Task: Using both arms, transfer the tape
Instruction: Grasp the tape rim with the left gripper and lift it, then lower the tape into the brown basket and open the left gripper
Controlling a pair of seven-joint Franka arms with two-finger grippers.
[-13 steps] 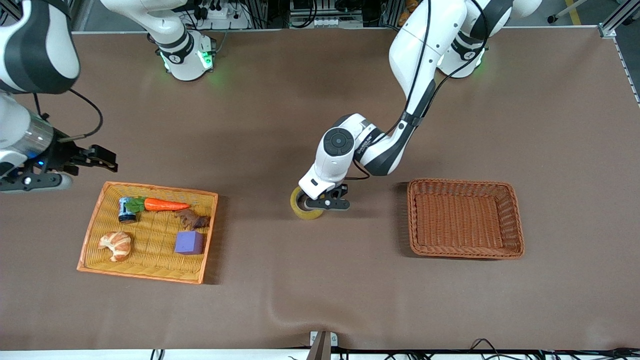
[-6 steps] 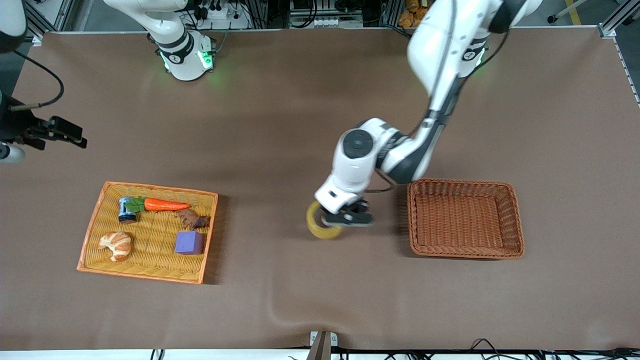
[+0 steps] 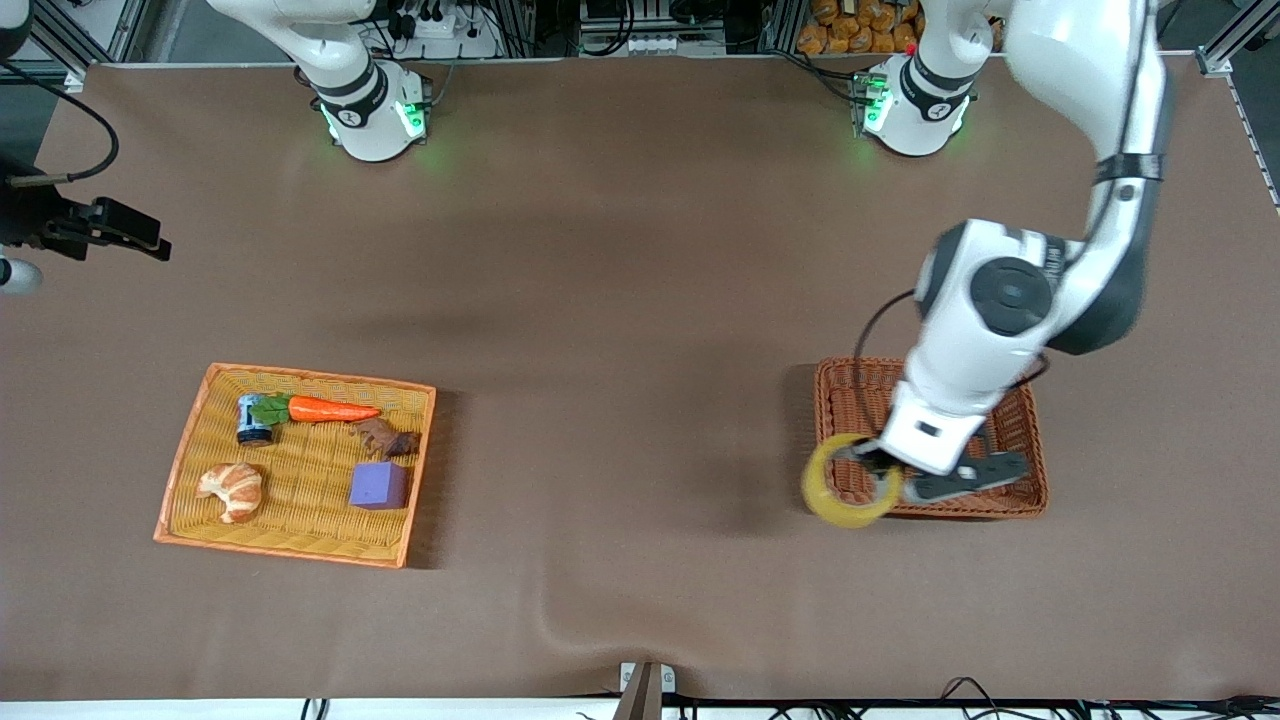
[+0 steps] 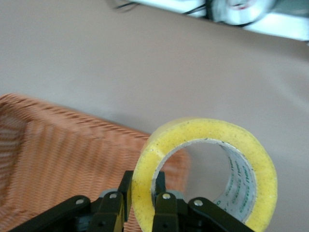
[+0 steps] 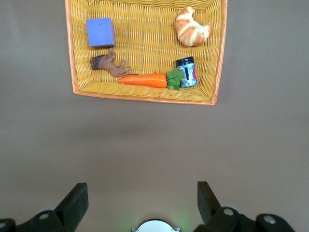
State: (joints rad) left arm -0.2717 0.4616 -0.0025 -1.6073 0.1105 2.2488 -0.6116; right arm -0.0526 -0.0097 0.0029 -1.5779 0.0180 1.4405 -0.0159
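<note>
Tape reaches the brown basket.
Left gripper, pinching the tape, has swung from mid-table to the basket rim at its 7 o'clock corner; release looks next. Right gripper, spread, waits over bare table beyond the tray.

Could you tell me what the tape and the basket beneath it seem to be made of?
The tape, held by the left gripper: glossy translucent yellowish plastic film, wound on a grey core, probably cardboard. The basket: reddish-brown woven wicker or rattan, matte, judging by its ribbed weave.
</note>
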